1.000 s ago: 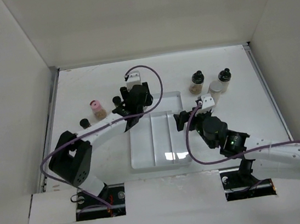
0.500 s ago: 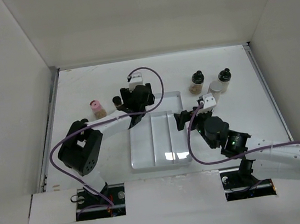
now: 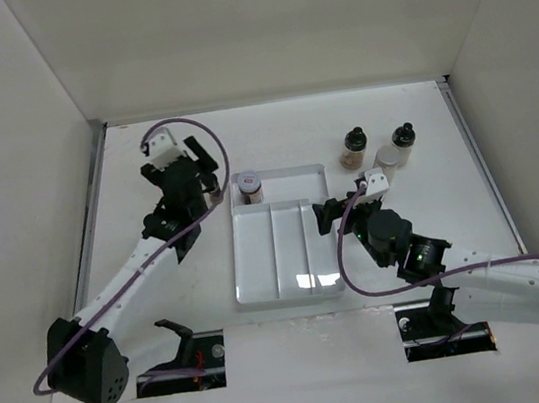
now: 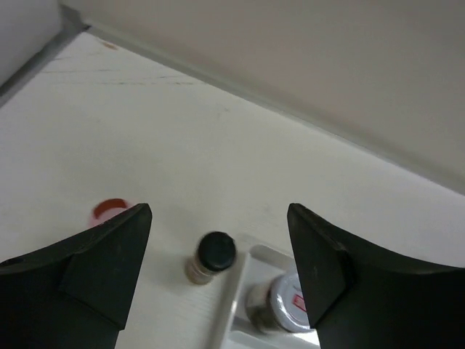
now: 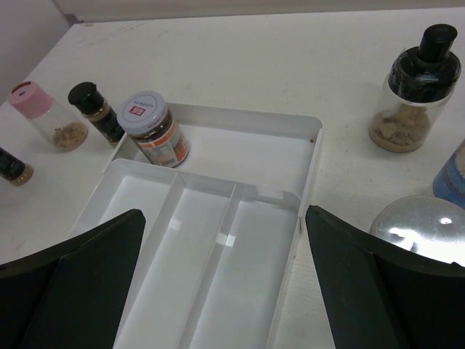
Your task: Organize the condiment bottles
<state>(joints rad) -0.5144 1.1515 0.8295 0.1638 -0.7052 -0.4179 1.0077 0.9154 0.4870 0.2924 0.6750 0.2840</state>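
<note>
We count one jar (image 5: 154,137) as done: it stands upright in the tray's (image 3: 287,259) far compartment, at its left end. The long compartments hold nothing. The rest wait outside (six, as far as we can see). A pink-capped bottle (image 5: 45,116), a black-capped bottle (image 5: 94,110) and a third bottle (image 5: 11,166) stand left of the tray. A stoppered bottle (image 5: 414,98), a silver cap (image 5: 418,229) and a blue label (image 5: 454,178) show to its right. The left gripper (image 4: 218,211) hangs above the black-capped bottle, jaws apart, empty. The right gripper (image 5: 224,214) hangs above the tray's right edge, jaws wide apart, empty.
</note>
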